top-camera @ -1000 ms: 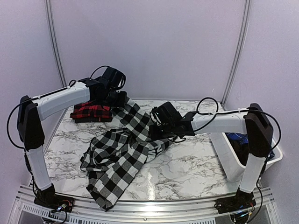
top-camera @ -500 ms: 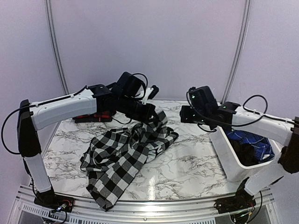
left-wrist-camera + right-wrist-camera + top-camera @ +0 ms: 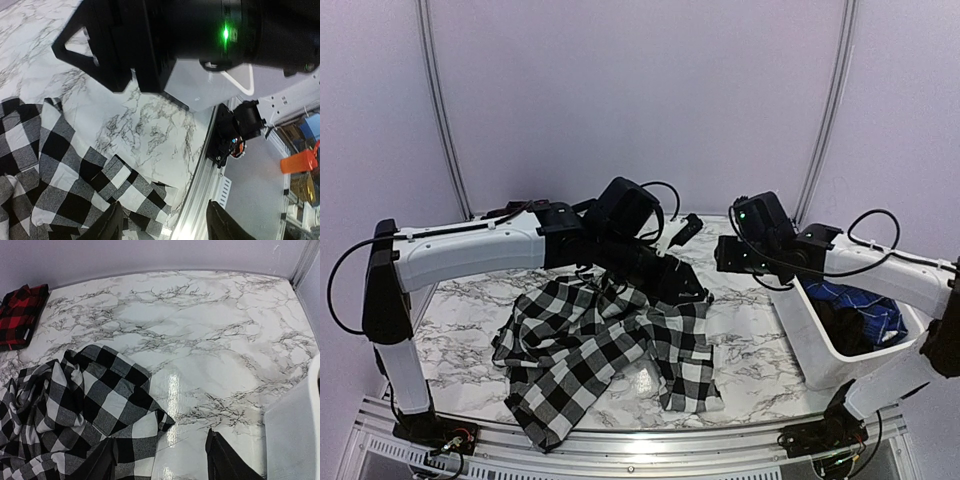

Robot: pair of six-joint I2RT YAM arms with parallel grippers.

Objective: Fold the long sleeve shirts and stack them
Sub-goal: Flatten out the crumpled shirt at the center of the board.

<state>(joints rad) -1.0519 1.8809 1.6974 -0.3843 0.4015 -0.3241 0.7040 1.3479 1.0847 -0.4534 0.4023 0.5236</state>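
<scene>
Both grippers have their fingers parted with nothing between them. The left gripper point(image 3: 682, 286) hangs over the middle of the desk point(image 3: 760, 350), over the crumpled black-and-white shirt point(image 3: 585, 340). In its wrist view its two dark fingers point(image 3: 112, 225) stand well apart, with only a corner of checked cloth and the desk's front rail below them. Whether a fingertip brushes the fabric cannot be told. The right gripper point(image 3: 726, 256) is raised above the far right part of the desk, clear of the cloth. Its fingers point(image 3: 222, 462) are spread about as wide, over bare marble beside the shirt's edge. The black-and-white shirt lies unfolded and bunched across the left and centre of the desk. One flap reaches the front edge at the left, and another strip runs toward the front edge near the middle. The red-and-black shirt point(image 3: 20, 315) lies folded at the far left corner, well apart from the other shirt, and the left arm mostly hides it from above. A white bin point(image 3: 810, 345) holding blue cloth point(image 3: 860, 300) stands against the desk's right edge, under the right arm. Bare marble stretches between the shirt and the bin, and across the far half of the desk to the back wall.
</scene>
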